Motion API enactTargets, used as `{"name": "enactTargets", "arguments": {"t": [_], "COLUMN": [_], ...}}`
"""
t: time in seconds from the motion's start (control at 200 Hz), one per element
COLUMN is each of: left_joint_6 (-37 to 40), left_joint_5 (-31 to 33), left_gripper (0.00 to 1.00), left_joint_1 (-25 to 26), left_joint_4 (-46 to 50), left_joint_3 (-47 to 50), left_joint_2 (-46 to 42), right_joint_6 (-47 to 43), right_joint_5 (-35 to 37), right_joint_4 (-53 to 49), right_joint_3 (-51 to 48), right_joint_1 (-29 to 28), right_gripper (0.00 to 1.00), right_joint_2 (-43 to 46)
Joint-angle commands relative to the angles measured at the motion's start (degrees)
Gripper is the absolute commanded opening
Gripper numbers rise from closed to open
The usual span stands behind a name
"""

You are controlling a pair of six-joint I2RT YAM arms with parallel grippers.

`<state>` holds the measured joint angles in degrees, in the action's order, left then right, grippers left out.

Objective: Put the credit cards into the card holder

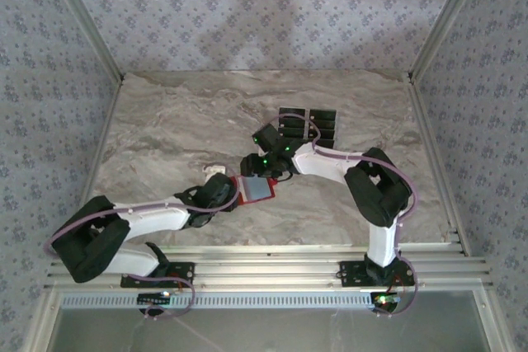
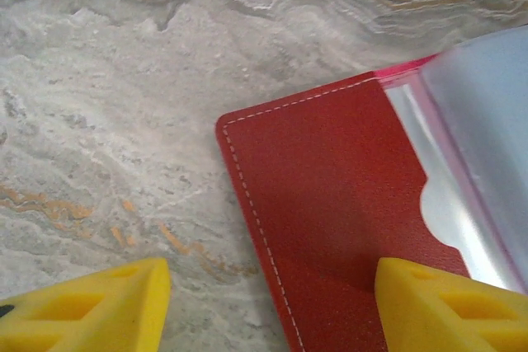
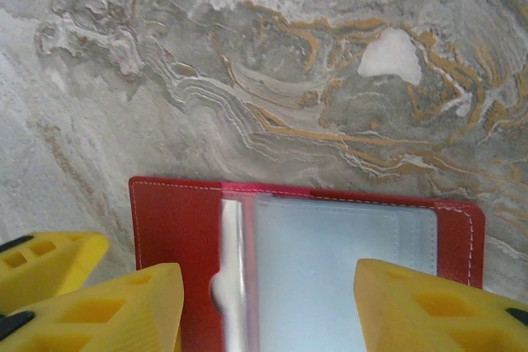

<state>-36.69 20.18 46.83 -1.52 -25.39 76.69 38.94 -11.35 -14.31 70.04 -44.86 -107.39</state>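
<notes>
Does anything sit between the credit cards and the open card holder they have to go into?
No loose object shows on the table between the credit cards and the open card holder. The right arm crosses that gap, hiding part of it.

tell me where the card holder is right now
In the top view, the card holder lies open near the middle of the table, nearer the arms than the credit cards and to their left.

Red card holder [image 1: 257, 190] open; black credit cards [image 1: 318, 125] beyond.
</notes>
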Motion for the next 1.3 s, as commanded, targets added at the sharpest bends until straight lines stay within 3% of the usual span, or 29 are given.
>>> {"name": "enactTargets", "arguments": {"t": [0.0, 0.48, 1.294], "left_joint_6": [1.08, 5.55, 6.1], "left_joint_5": [0.01, -4.65, -8.68], "left_gripper": [0.67, 0.66, 0.7], "left_joint_1": [-1.56, -4.84, -4.86], "left_joint_4": [-0.17, -0.85, 2.43], "left_joint_3": [-1.59, -6.06, -2.08], "left_joint_2": [1.04, 3.84, -11.58], "right_joint_6": [-0.42, 1.48, 3.47], "right_joint_5": [0.11, -1.3, -0.6], "right_joint_4": [0.57, 3.23, 2.03], "right_joint_3": [-1.22, -5.18, -5.31], "right_joint_1": [0.63, -0.36, -0.75], "right_gripper": [0.59, 0.59, 0.59], "right_joint_2": [-1.69, -2.04, -1.77]}}
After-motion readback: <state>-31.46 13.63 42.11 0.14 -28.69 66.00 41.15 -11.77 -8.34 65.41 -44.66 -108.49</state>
